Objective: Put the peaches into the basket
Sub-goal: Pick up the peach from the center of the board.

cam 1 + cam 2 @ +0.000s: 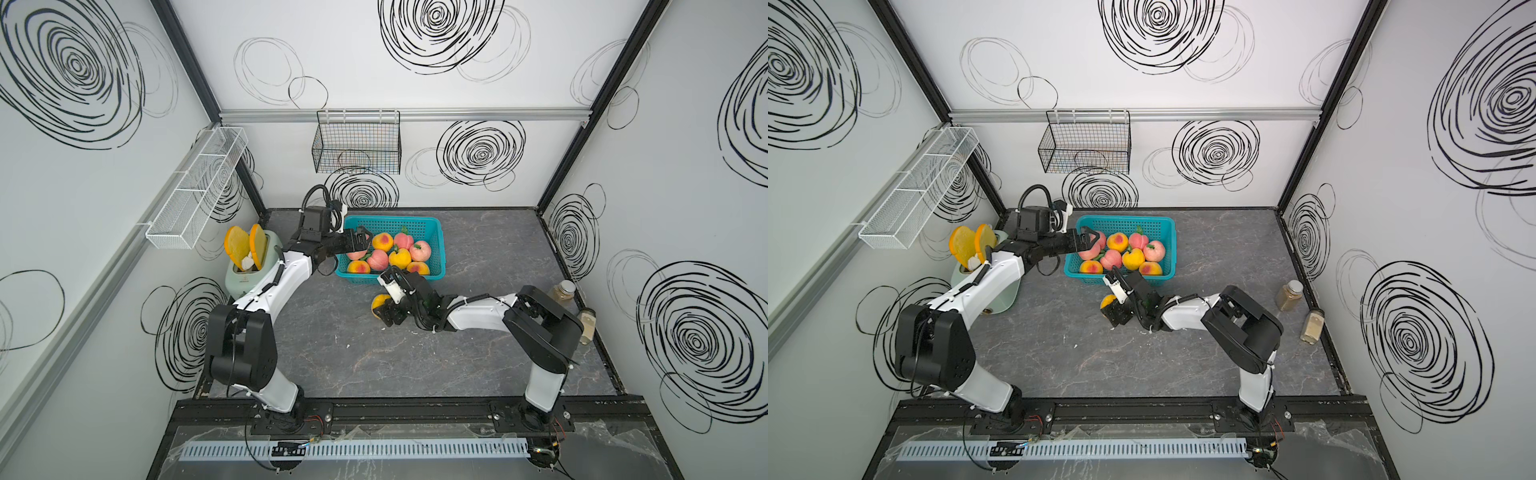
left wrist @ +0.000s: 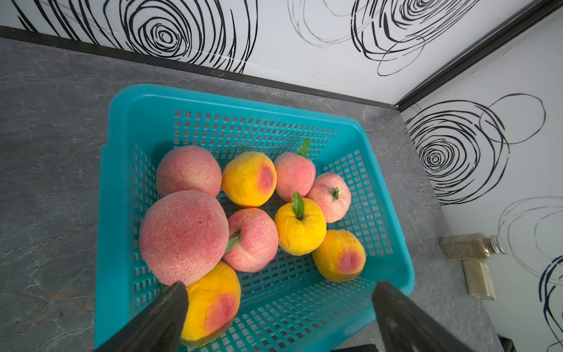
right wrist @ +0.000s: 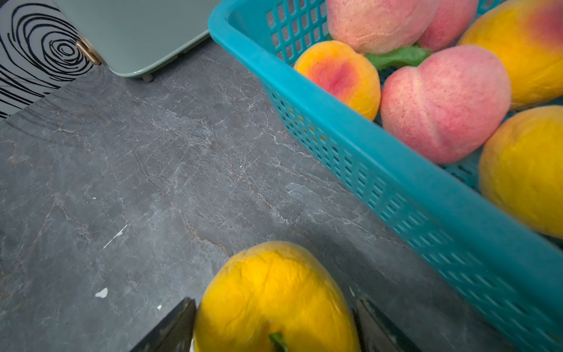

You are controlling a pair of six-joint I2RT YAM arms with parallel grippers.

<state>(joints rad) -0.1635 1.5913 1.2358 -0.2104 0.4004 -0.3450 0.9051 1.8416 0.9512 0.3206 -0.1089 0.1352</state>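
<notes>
The turquoise basket [image 1: 439, 245] [image 2: 213, 97] stands at the back of the table and holds several peaches [image 1: 399, 257] [image 2: 300, 225], pink and yellow-orange. My left gripper [image 1: 359, 241] [image 2: 280, 286] hangs open over the basket's left end, above a pink peach [image 2: 182, 237], with nothing between its fingers. One yellow peach [image 1: 379, 301] [image 3: 274, 283] lies on the table just in front of the basket's near wall [image 3: 396, 170]. My right gripper [image 1: 384, 312] [image 3: 274, 301] is low around that peach, a finger on each side. A thin gap shows beside one finger.
A pale green toaster [image 1: 249, 270] with two toast slices [image 1: 243, 245] stands at the left wall. A black wire basket [image 1: 357, 143] hangs on the back wall and a white mesh rack [image 1: 195, 195] on the left wall. Two jars [image 1: 561, 291] [image 1: 587, 324] sit at the right edge.
</notes>
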